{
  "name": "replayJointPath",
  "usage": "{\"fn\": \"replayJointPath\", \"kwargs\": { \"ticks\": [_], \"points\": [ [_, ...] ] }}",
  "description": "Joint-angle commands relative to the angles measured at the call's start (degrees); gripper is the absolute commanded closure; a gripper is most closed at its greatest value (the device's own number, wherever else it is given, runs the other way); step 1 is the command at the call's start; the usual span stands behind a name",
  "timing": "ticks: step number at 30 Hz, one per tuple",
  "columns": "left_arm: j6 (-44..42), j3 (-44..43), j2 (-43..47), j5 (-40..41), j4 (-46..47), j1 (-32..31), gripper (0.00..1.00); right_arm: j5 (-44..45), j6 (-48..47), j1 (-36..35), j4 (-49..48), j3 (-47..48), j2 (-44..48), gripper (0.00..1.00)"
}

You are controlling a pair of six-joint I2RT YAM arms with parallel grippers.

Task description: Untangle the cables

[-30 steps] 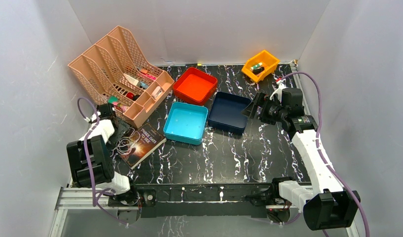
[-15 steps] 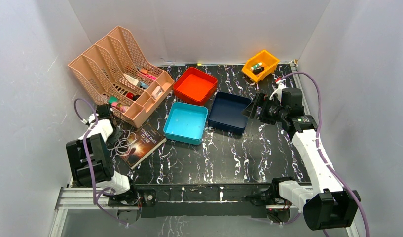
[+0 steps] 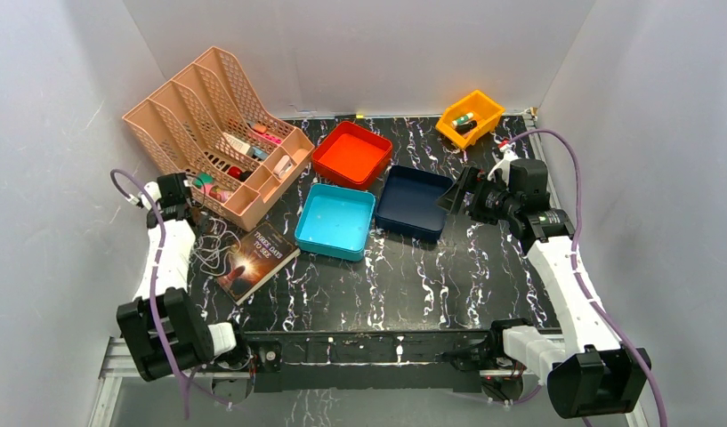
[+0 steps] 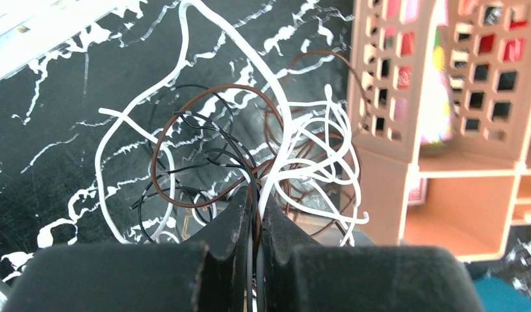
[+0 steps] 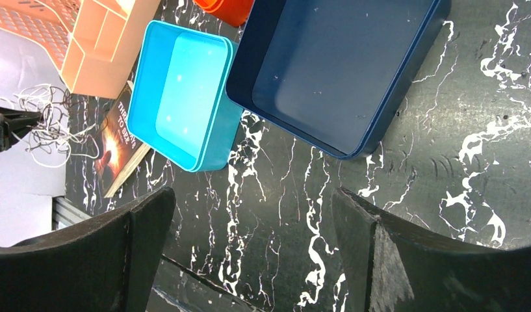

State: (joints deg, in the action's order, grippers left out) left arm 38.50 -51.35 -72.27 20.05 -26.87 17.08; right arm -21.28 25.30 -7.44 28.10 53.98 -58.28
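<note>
- Black white-veined table [image 3: 413, 267], boxed in by 3 pale walls, carries everything.
- 3 shallow trays sit close together mid-table: 1 red tray [image 3: 351, 153], 1 cyan tray [image 3: 337, 220], 1 navy tray [image 3: 413, 203].
- 1 yellow bin [image 3: 484, 105] stands at the far right edge, with small items inside.
- 1 peach lattice organiser [image 3: 177, 107] occupies the far left; 1 book [image 3: 257, 258] lies in front of it.
- 1 tangle of cables [image 4: 249, 149], with strands in 3 colours (white, black, brown), sits between the organiser and the book.
- 2 grippers show. The left gripper [image 4: 253, 208] has its jaws nearly closed, pinching several strands; the loops fan out just beyond its tips, next to the organiser's corner.
- The right gripper [image 5: 249, 198] has its jaws spread wide with nothing between them, near the navy tray and well apart from the cables.
</note>
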Motion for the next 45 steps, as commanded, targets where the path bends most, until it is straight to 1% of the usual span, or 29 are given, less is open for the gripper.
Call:
{"fn": "replayJointPath", "kwargs": {
  "ticks": [1, 5, 7, 9, 11, 13, 17, 23, 25, 28, 30, 31, 32, 33, 35, 42, 45],
  "points": [
    [-3.3, -0.9, 5.1, -8.4, -4.4, 0.1, 1.0, 0.0, -0.4, -0.2, -3.1, 1.0, 1.6, 0.02],
    [-4.5, -0.1, 9.6, -16.2, -7.0, -0.4, 1.0, 1.1, -0.5, -0.1, -3.0, 0.9, 2.1, 0.02],
    [-4.7, -0.4, 12.0, -18.0, -8.7, -2.1, 1.0, 1.4, -0.5, -0.2, -3.0, 0.8, 2.4, 0.02],
    [-4.8, -1.5, 13.7, -18.2, -11.1, -4.8, 1.0, 1.4, -0.5, -0.2, -3.0, 0.7, 2.5, 0.02],
    [-4.5, -3.0, 15.0, -16.9, -13.9, -9.0, 1.0, 1.4, -0.7, -0.2, -3.1, 0.6, 2.7, 0.02],
    [-3.1, -4.3, 16.1, -14.5, -16.5, -14.9, 1.0, 1.5, -0.9, -0.1, -3.1, 0.5, 3.0, 0.02],
    [-0.2, -5.1, 18.1, -14.0, -19.3, -22.0, 1.0, 1.8, -1.1, -0.2, -3.0, 0.5, 3.6, 0.02],
    [4.5, -5.1, 19.1, -13.2, -21.1, -33.1, 1.0, 2.0, -1.1, -0.2, -2.7, 0.6, 4.6, 0.02],
    [7.1, -5.0, 19.1, -11.2, -21.8, -39.0, 1.0, 2.1, -1.1, -0.2, -2.6, 0.3, 4.9, 0.02],
    [15.4, -5.4, 15.7, -3.2, -21.9, -56.0, 1.0, 2.8, -1.0, -0.2, -2.4, 0.2, 5.6, 0.02],
    [20.3, -7.6, 9.8, 3.4, -21.6, -68.7, 1.0, 2.8, -1.0, -0.1, -2.4, 0.2, 5.9, 0.02],
    [21.8, -10.6, 4.3, 6.6, -20.6, -76.0, 1.0, 2.5, -0.8, -0.2, -2.5, 0.1, 6.3, 0.02],
    [21.0, -12.5, -0.5, 6.1, -16.8, -80.0, 1.0, 3.0, -0.5, -0.2, -2.5, -0.2, 7.0, 0.02],
    [17.3, -12.8, -4.4, 2.9, -10.1, -81.0, 1.0, 3.4, 0.1, -0.2, -2.6, -0.7, 7.8, 0.02],
    [14.9, -13.7, -6.6, 0.8, -5.9, -81.2, 1.0, 3.9, 0.3, -0.2, -2.6, -1.0, 8.4, 0.01],
    [7.9, -19.7, -17.8, -6.4, 3.7, -81.2, 1.0, 6.5, 2.0, -0.2, -2.4, -1.4, 10.9, 0.02],
    [6.0, -22.2, -22.5, -8.1, 6.7, -81.2, 1.0, 8.1, 2.7, -0.2, -2.1, -1.4, 12.0, 0.02]
  ]
}}
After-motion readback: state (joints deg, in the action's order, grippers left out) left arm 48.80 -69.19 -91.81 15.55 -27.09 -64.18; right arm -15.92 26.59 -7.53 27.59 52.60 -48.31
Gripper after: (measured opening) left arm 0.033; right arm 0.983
